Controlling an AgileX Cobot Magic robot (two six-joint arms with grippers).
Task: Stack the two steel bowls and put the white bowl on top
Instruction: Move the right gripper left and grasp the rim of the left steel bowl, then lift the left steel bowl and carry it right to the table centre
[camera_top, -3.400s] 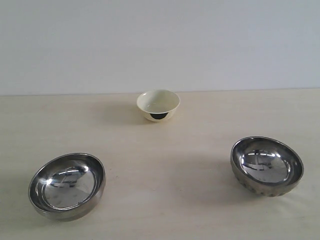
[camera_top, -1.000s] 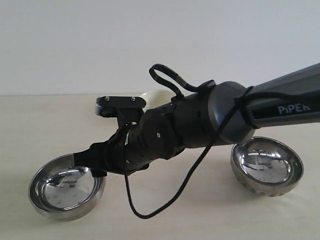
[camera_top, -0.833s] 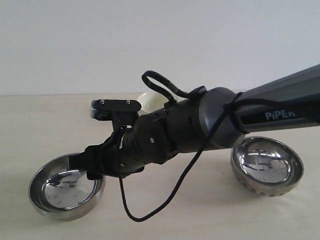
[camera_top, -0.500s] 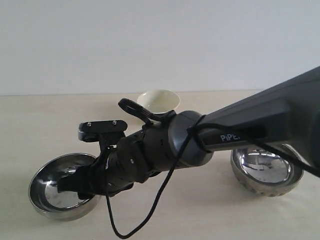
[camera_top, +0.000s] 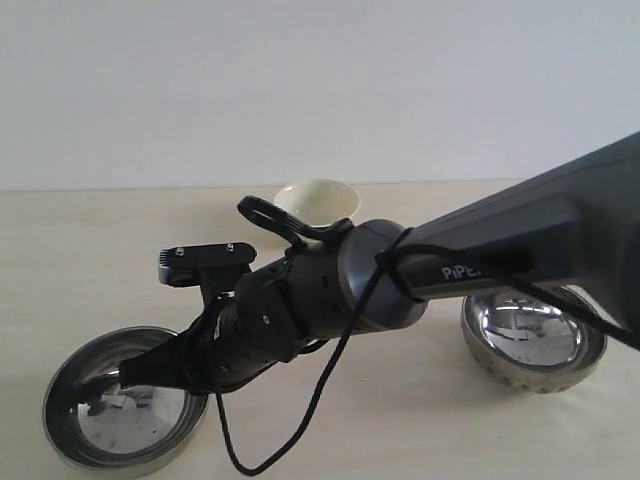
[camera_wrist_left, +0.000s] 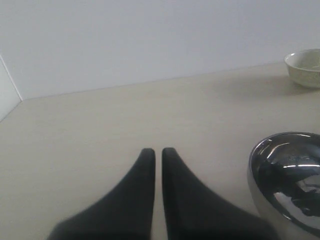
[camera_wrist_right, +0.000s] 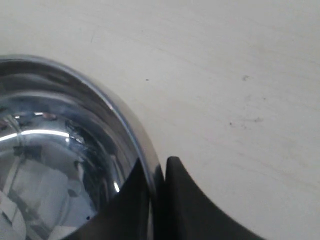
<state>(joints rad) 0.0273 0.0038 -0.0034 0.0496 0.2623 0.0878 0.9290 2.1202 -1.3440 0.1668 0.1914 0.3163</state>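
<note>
On the left of the table (camera_top: 80, 250), the right gripper (camera_wrist_right: 159, 167) pinches the rim of a steel bowl (camera_top: 110, 430); the arm (camera_top: 500, 260) partly hides the white bowl (camera_top: 318, 198).

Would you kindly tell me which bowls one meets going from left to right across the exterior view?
left steel bowl → white bowl → right steel bowl

The right gripper (camera_wrist_right: 159, 167), open a second ago, is now clamping the rim of the steel bowl (camera_top: 100, 430), which is shifting along with it.
</note>
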